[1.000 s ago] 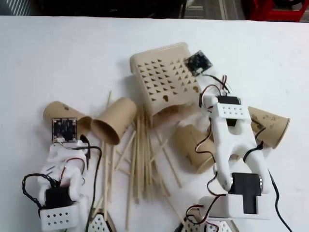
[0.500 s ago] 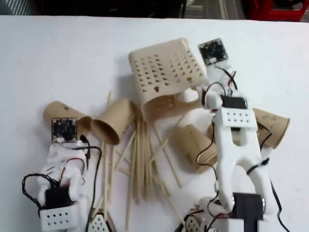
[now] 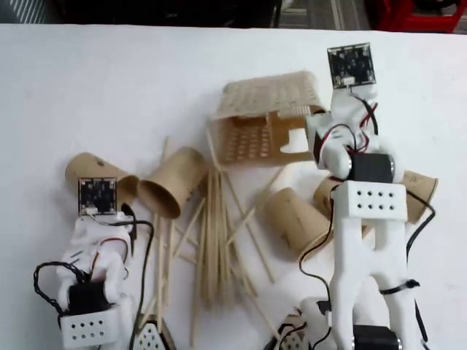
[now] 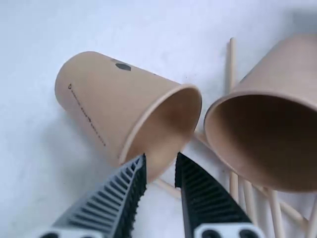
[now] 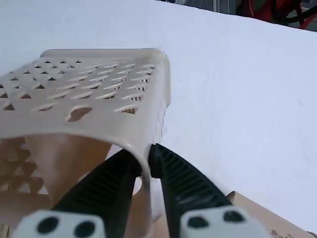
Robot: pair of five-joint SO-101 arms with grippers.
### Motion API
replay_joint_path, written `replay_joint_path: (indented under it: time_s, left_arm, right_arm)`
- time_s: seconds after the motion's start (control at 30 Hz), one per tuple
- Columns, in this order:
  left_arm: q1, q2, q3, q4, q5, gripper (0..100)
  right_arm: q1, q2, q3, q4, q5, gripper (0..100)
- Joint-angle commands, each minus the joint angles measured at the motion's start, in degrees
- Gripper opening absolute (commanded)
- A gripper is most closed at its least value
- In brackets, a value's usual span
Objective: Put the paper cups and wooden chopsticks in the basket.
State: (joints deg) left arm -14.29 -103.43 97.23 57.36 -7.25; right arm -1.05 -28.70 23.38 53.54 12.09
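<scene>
The cream perforated basket [image 3: 266, 117] is tipped on its side at the table's middle back, its opening toward the front. My right gripper [image 5: 147, 151] is shut on the basket's wall [image 5: 114, 94]; in the high view it [image 3: 295, 138] is at the basket's right end. Paper cups lie on their sides: one [image 3: 91, 171] at the left, one [image 3: 171, 181] beside it, one [image 3: 295, 221] mid-table and one [image 3: 421, 194] at the right. Wooden chopsticks [image 3: 211, 233] lie scattered between them. My left gripper [image 4: 159, 166] hangs just over the left cup's rim [image 4: 163, 124], narrowly open and holding nothing.
The right arm [image 3: 365, 219] stretches over another cup [image 3: 325, 193] and partly hides it. The left arm [image 3: 91, 277] is at the front left corner. Bare white table [image 3: 109, 80] runs along the back and left.
The right gripper has carried the basket's gripped edge toward the back right and up, rolling the basket from bottom-up onto its side. The left arm has kept still.
</scene>
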Motion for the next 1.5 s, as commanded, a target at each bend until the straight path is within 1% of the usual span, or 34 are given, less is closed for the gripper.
replay_joint_path:
  time_s: [0.0, 0.1, 0.2, 0.33, 0.47, 0.6, 0.73, 0.9, 1.13, 1.27, 1.47]
  left_arm:
    - [-0.40, -0.48, -0.26, -0.09, 0.18, 12]
    - [-0.40, -0.48, -0.26, -0.09, 0.18, 12]
    - [-0.48, -0.48, -0.26, -0.09, 0.18, 12]
    - [-0.57, -0.48, -0.26, -0.09, 0.18, 12]
    - [-0.66, -0.48, -0.26, -0.09, 0.18, 12]
    - [-0.66, -0.48, -0.26, -0.09, 0.18, 12]
    - [-0.66, -0.48, -0.26, -0.09, 0.18, 12]
    - [-0.66, -0.48, -0.26, -0.09, 0.18, 12]
    - [-0.66, -0.48, -0.26, -0.09, 0.18, 12]
    - [-0.66, -0.48, -0.26, -0.09, 0.18, 12]
    - [-0.66, -0.48, -0.26, -0.09, 0.18, 12]
  right_arm:
    - [-1.01, -2.95, -9.14, 7.52, -0.44, 1.9]
    - [-1.01, -2.95, -13.01, 11.30, -0.44, 1.9]
    - [-1.10, -2.95, -13.71, 11.82, -0.44, 1.9]
    - [-3.03, -2.59, -13.71, 13.05, -0.79, 1.9]
    - [-4.53, 1.36, -15.65, 14.55, -5.54, 2.3]
    - [-4.44, 10.24, -20.92, 16.57, -7.74, 2.3]
    - [-4.18, 21.14, -30.68, 21.85, -9.93, 2.4]
    - [-2.59, 33.27, -46.24, 29.32, -13.63, 2.4]
    - [-1.54, 48.48, -68.04, 37.49, -13.89, 2.4]
    - [-1.36, 54.29, -80.62, 45.23, -13.36, 2.4]
    - [-1.01, 54.90, -82.11, 45.23, -10.55, 2.3]
